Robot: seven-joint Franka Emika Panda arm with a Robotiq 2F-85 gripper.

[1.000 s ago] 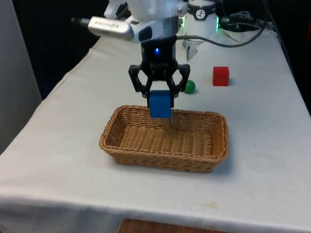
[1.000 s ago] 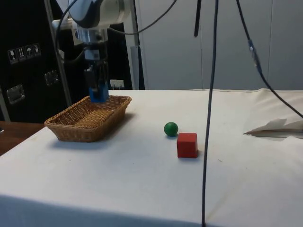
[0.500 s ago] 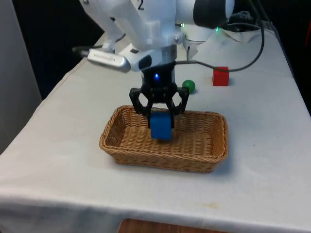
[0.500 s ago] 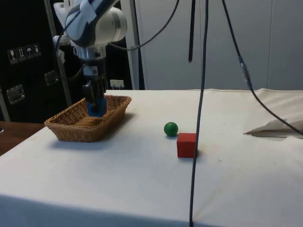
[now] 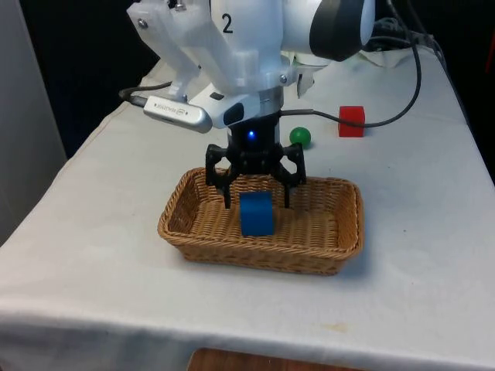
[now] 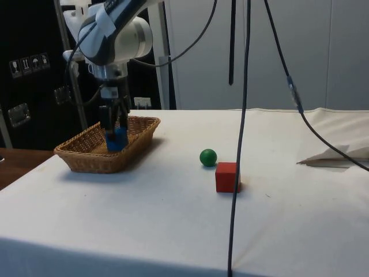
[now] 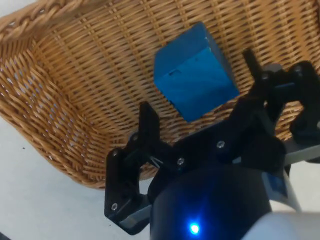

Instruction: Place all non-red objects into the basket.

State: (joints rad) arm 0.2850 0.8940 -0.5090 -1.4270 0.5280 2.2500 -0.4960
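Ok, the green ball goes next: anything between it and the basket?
Nothing visible. The green ball lies on bare cloth just beyond the basket's far rim, and the red cube sits off to the front view's right, out of that path.

We see the blue cube [image 5: 256, 214] resting in the basket [image 5: 232, 246], jaws spread either side w/o touching; green ball [image 5: 300, 137] and red cube [image 5: 351, 121] sit behind on the bench [image 5: 100, 255].
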